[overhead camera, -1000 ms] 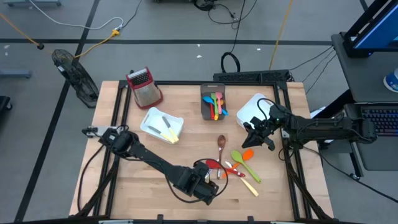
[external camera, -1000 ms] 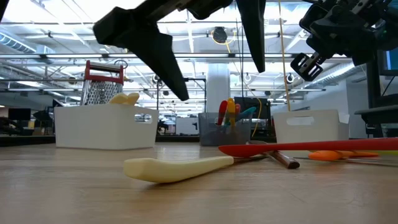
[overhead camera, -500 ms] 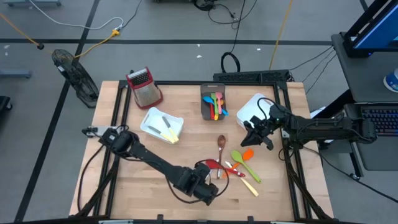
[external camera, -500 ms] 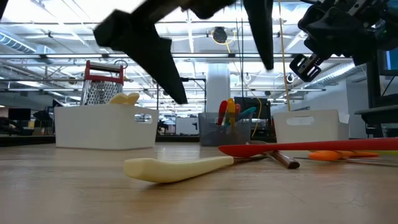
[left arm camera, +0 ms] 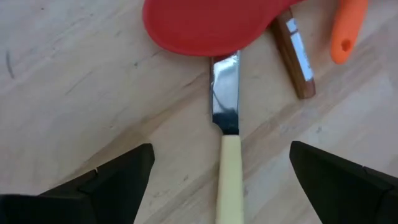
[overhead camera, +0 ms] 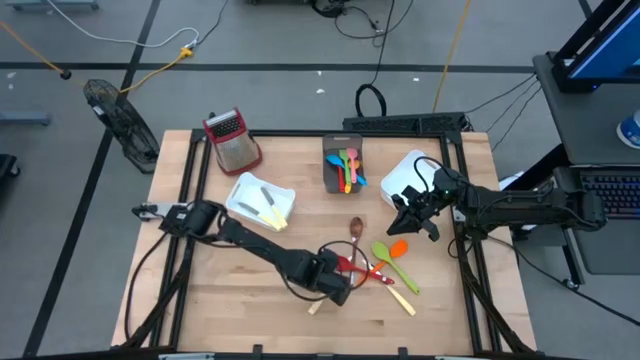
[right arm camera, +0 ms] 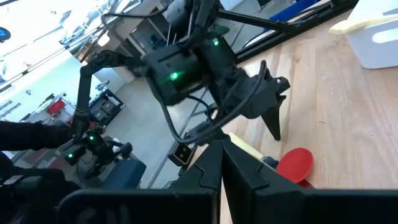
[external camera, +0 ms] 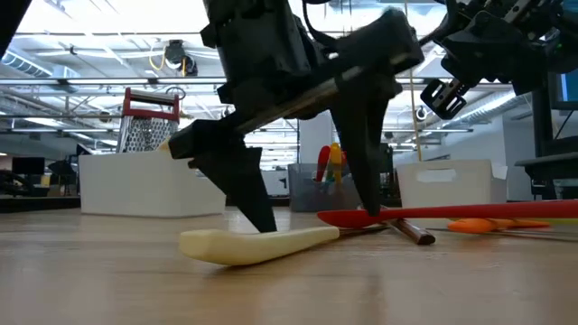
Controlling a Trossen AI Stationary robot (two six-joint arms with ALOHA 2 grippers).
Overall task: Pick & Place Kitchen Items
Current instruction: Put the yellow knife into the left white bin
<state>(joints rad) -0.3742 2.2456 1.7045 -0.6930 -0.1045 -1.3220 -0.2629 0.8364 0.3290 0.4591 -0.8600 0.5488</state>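
Note:
A cream-handled knife lies flat on the wood, its blade tip under the head of a red spatula. In the low view the cream handle lies in front. My left gripper is open and low over the knife, pointing down, one finger on either side of the handle, apart from it. It also shows in the high view and the low view. My right gripper hangs shut and empty beside the right white bin.
A brown wooden spoon, a green spoon, an orange spoon and a yellow utensil lie right of the knife. A grey bin with coloured utensils, a white bin with cream cutlery and a box grater stand farther back.
My left gripper has gone down and a little toward the table's far right, from high above the wood to just over the knife, still open. Its fingers now stand on either side of the cream handle. The knife has not moved.

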